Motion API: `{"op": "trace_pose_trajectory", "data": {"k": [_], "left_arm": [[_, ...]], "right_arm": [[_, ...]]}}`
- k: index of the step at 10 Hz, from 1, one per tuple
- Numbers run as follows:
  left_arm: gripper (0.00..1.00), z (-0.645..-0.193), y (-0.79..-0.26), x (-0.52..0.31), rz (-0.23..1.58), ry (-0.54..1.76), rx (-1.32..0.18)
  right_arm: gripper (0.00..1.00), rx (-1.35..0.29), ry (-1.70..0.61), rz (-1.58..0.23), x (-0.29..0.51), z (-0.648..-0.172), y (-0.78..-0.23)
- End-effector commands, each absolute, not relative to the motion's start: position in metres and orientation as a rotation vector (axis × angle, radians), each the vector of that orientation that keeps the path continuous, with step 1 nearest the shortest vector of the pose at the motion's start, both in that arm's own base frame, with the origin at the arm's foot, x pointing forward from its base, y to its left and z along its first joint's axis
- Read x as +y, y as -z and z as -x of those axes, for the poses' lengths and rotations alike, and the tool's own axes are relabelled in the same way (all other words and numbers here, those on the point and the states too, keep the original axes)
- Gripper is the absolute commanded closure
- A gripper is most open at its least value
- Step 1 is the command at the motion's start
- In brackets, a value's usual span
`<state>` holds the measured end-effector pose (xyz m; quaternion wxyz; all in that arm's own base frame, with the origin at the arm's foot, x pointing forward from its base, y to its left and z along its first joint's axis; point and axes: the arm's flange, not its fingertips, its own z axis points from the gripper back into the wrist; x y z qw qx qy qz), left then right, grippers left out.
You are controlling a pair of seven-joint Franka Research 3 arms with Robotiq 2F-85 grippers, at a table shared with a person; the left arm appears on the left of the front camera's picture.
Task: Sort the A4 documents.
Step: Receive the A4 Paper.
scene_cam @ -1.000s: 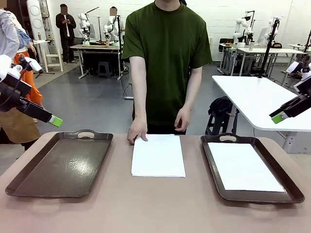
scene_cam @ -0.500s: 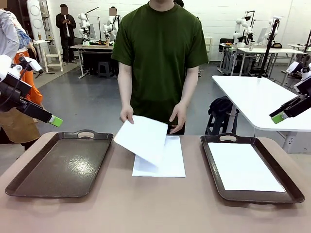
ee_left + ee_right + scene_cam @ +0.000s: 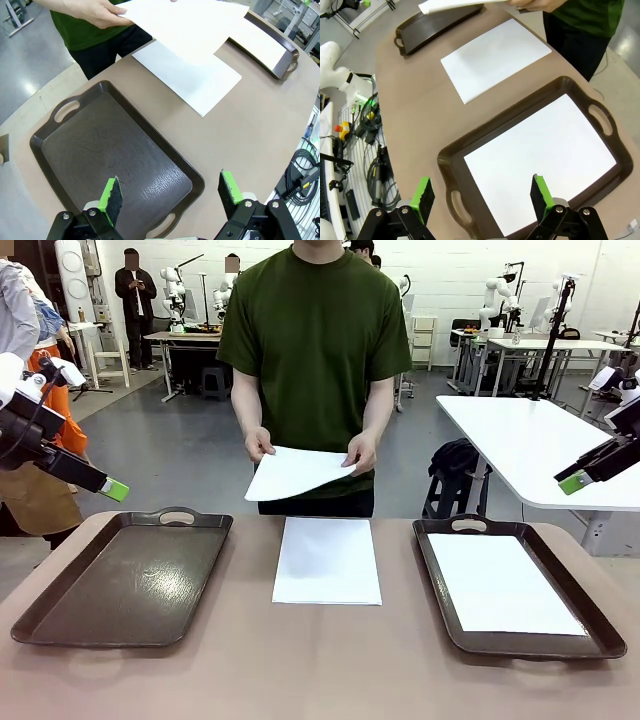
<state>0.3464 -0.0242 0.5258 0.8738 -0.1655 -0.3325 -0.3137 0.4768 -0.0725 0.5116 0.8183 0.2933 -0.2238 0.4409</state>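
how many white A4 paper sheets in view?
3: held sheet in person's hands; middle sheet on tan table; third sheet in right dark brown tray. Stacks may hide more.

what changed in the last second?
The person picked the top sheet off the middle stack and raised it, now gripping it with both hands. Unchanged: stack, left tray, right tray with its lone sheet, left claw and right claw open.

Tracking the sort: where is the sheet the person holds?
Front view: the held sheet hangs in both hands, centre, just beyond the stack between the trays.
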Motion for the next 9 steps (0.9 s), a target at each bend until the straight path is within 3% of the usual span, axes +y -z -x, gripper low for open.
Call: {"op": "trace_pose_trajectory", "data": {"k": [1,9], "left_arm": [[0.00,-0.3472,-0.5243,-0.0225,0.353,0.673,-0.702],[0.00,-0.3472,-0.5243,-0.0225,0.353,0.673,-0.702]], "right_arm": [[0.00,-0.481,-0.939,-0.618,-0.0710,-0.4777,-0.5127],[0.00,-0.481,-0.939,-0.618,-0.0710,-0.4777,-0.5127]]}}
